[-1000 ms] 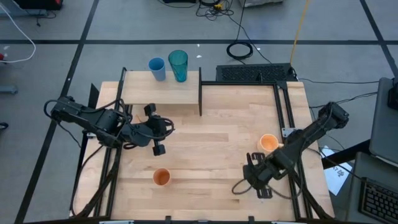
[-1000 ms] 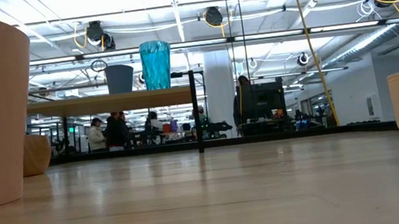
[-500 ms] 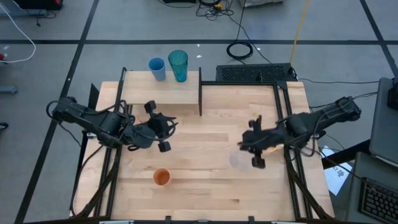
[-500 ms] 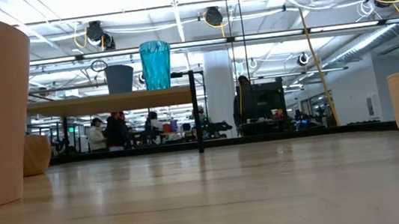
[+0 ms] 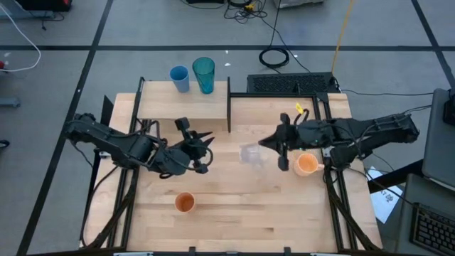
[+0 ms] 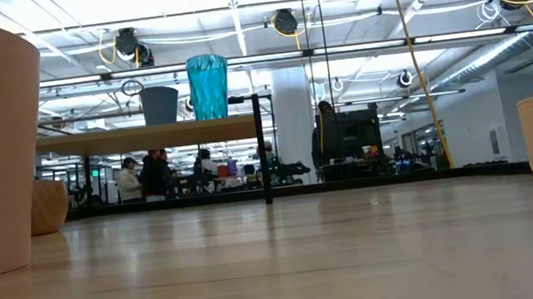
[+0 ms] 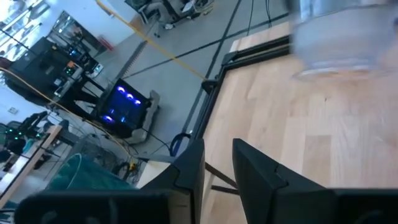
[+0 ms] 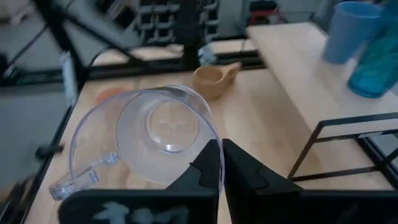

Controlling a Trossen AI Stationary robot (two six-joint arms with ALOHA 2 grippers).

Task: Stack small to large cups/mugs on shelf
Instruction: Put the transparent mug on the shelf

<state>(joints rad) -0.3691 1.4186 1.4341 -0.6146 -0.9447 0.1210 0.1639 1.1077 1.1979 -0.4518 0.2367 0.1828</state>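
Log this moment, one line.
right gripper shut on clear mug, mid-table | left gripper idle | shelf: two cups

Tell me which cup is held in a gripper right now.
The clear handled mug, pinched at its rim by the shut right gripper. The other cups stand free on shelf or table.

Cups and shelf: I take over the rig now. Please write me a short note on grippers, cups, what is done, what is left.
Right gripper: shut on clear mug rim, lifted over mid-table.
Left gripper: slightly open, empty, over table's left part.
Shelf: blue cup and teal tumbler, side by side.
Table: orange cup, peach mug, tan mug.
Done: two shelved, none nested. Left: four.
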